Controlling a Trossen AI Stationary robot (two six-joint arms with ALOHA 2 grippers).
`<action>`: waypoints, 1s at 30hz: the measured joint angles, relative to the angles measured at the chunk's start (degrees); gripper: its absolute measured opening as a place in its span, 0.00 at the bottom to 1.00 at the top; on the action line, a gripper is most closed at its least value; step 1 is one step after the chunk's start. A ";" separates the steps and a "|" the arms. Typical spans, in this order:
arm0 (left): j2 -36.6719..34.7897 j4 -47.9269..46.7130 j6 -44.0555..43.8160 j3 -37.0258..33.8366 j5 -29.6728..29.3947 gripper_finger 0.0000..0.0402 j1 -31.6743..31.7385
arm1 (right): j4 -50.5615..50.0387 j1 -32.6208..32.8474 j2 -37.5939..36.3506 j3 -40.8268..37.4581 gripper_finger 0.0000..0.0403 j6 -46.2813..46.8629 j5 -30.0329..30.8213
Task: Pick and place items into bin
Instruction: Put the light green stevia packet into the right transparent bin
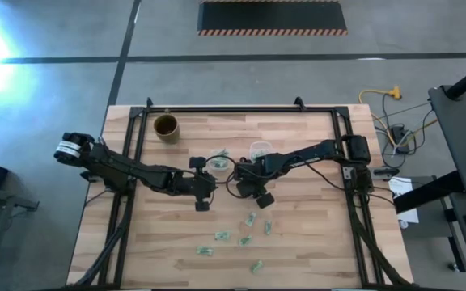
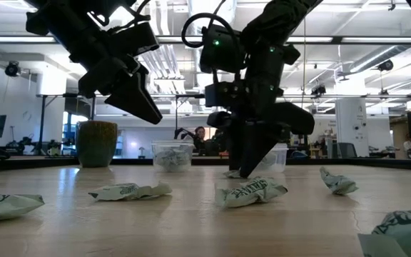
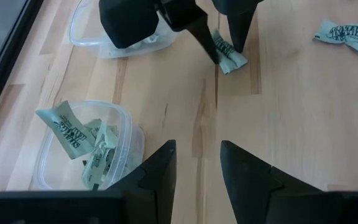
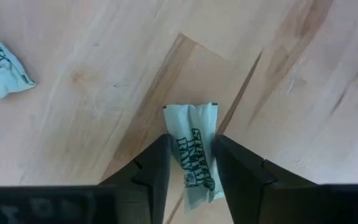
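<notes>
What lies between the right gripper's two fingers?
A green-and-white wrapper lies on the wood between the right gripper's fingers, clearest in the right wrist view.

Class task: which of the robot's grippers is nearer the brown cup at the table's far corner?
Left. The left gripper sits nearer the brown cup, open above bare wood; the right gripper is farther off, straddling a green-and-white wrapper.

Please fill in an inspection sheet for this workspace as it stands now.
Surface: wooden table, bare between items.
Job's things: green-and-white packets scattered near the front; some in the clear tub; second tub behind.
Clutter: brown cup at back left.
Grippers: right claw straddling a packet on the table; left claw open, empty, raised beside the tub.
Cables: yellow cord on the floor.
Surroundings: workshop, a person far behind.
</notes>
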 joint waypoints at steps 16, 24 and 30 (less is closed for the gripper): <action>0.00 0.02 0.00 0.00 0.00 0.27 -0.01 | -1.41 -0.11 0.00 1.41 0.11 1.16 0.96; 0.00 0.02 0.00 -0.15 0.00 0.27 -0.02 | -5.34 -0.04 -0.09 3.83 0.11 2.39 0.53; 0.00 0.02 0.00 -0.15 -0.02 0.27 -0.02 | -8.81 -0.04 -0.35 5.35 0.11 2.89 0.56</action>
